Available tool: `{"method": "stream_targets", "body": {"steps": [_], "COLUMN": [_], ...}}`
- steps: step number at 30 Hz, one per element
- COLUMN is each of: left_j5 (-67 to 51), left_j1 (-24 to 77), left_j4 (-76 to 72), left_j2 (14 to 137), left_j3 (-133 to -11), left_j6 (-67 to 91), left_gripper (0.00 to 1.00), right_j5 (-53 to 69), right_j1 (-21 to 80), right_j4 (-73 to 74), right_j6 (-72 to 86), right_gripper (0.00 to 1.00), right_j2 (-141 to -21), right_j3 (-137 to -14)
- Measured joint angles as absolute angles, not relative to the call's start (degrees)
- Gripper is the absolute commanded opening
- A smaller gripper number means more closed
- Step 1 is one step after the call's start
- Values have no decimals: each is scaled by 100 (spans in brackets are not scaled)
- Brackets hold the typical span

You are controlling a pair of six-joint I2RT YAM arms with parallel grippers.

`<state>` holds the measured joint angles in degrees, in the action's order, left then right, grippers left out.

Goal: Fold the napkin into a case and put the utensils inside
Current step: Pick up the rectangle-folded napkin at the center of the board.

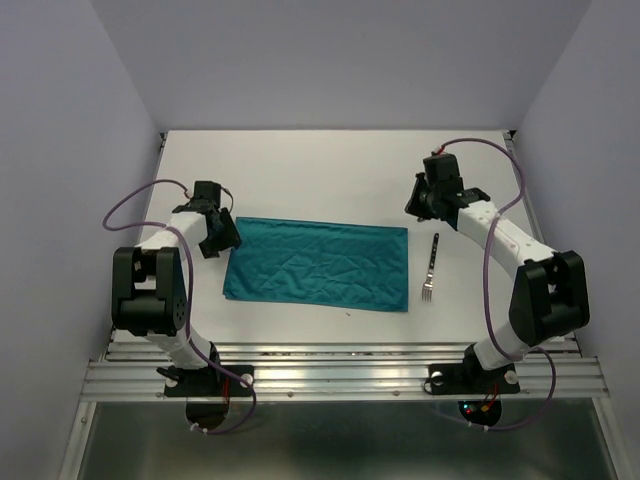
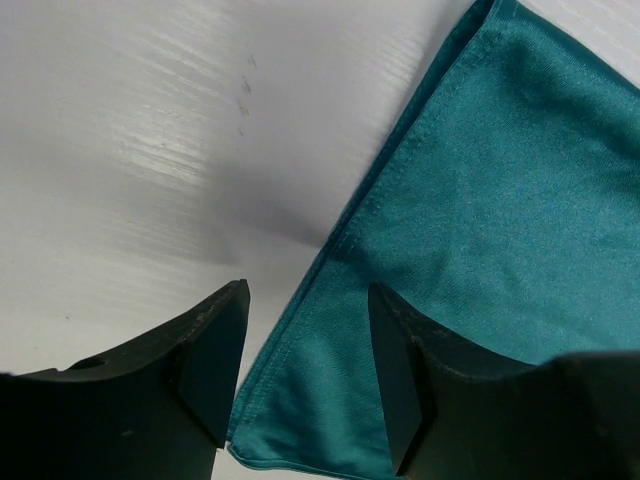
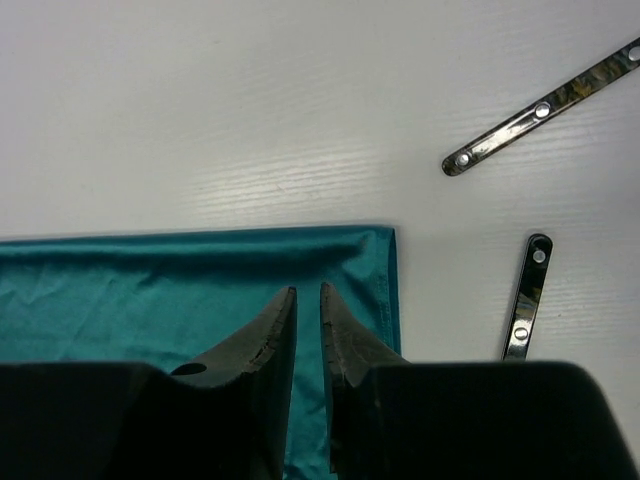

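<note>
The teal napkin lies folded into a long flat rectangle mid-table. My left gripper hovers over the middle of its left edge, open. In the left wrist view the gripper straddles the hemmed edge of the napkin without pinching it. My right gripper is over the far right corner. Its jaws stand only slightly apart above the napkin, with nothing between them. The silver fork lies just right of the napkin, its handle showing. A second utensil's riveted handle lies farther off, hidden under the arm in the top view.
The white tabletop stretches behind the napkin to the back wall. Grey walls close in both sides. A metal rail runs along the near edge by the arm bases.
</note>
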<state>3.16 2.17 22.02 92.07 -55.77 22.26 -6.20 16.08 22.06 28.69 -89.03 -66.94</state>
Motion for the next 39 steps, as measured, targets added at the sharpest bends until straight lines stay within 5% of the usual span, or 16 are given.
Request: {"method": "stream_targets", "body": {"steps": [30, 34, 37, 39], "left_j5": [622, 650, 633, 642], "left_j1": [685, 755, 797, 819], "left_j4": [2029, 2040, 2012, 2010], "left_j2": [9671, 9730, 9765, 9771], "left_j3": [-5640, -5699, -5725, -5736], "left_j6": [2263, 2311, 2353, 2392], "left_gripper": [42, 24, 0, 0], "right_j5": [-569, -572, -572, -572], "right_j1": [1608, 1610, 1610, 1610], "right_j4": [2274, 2274, 2274, 2272], "right_j6": [2897, 2897, 2897, 2897], "right_gripper": [22, 22, 22, 22], "right_j2": [-8873, -8873, -8871, -8855], "right_j3": [-6313, -6313, -6313, -6289]}}
